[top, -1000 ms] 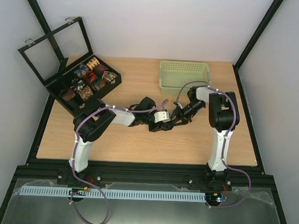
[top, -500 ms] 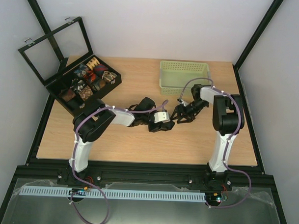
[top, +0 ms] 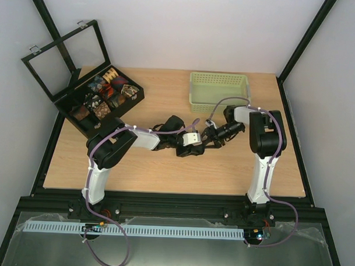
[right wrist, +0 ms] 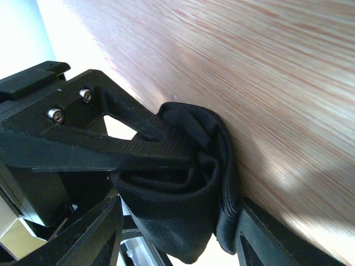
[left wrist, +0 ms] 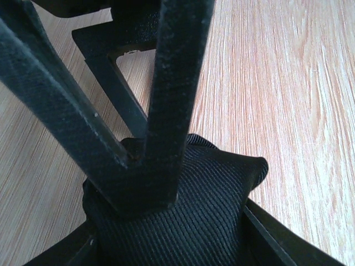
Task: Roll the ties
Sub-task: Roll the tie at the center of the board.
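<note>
left gripper (left wrist: 176, 239) clamped on black tie (left wrist: 213, 194) coil, middle of table (top: 164, 170); right gripper (right wrist: 178, 223) straddles it, can't tell if I'm gripping | risk: loose outer fold; off-axis pull from right unrolls coil, I reckon

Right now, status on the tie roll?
Left gripper shut on black tie, loosely coiled. Right gripper around same coil, grip unclear. No blockers: basket, box well off.
</note>
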